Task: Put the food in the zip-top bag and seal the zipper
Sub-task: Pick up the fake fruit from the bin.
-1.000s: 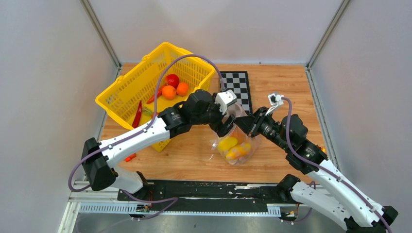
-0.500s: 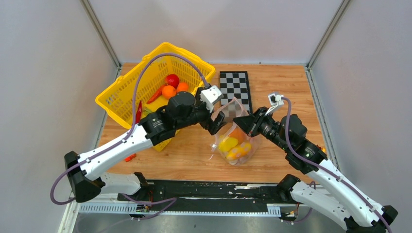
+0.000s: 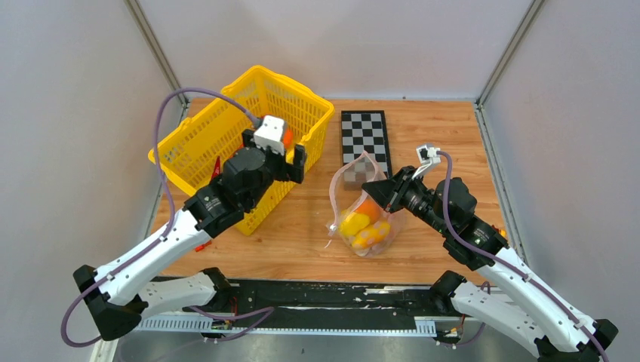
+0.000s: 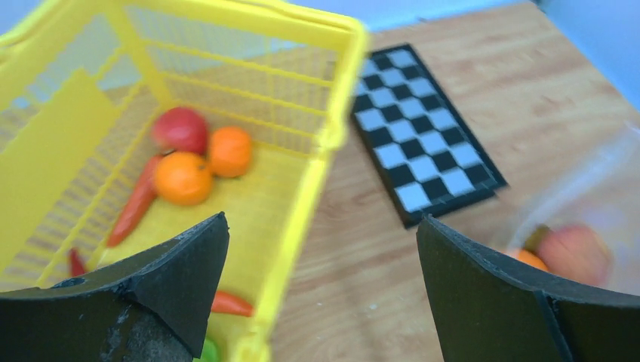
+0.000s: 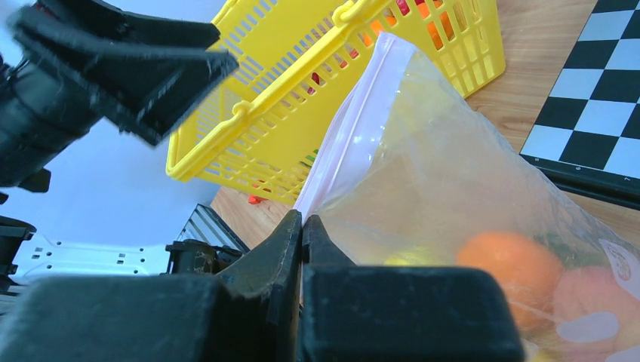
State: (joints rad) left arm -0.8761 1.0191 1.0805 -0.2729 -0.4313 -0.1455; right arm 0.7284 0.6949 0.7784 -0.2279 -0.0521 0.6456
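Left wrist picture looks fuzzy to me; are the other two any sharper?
Left wrist view: soft all over, with the yellow plastic basket and the clear plastic zip-top bag at the right edge smeared. Right wrist view: that bag is fairly crisp, but the dark jaws nearest the lens are fuzzy. Top external view: sharp, evenly lit, only faint shadows.

- zip-top bag (image 3: pixel 364 197) stands mid-counter (image 3: pixel 453 136), with yellow and orange food (image 3: pixel 361 226) inside;
- right tool (image 3: pixel 386 193) meets the bag's upper right edge;
- left tool (image 3: pixel 275 153) hangs over the right wall of the yellow basket (image 3: pixel 198 121), apart from the bag;
- checkerboard (image 3: pixel 366 134) lies just beyond the bag
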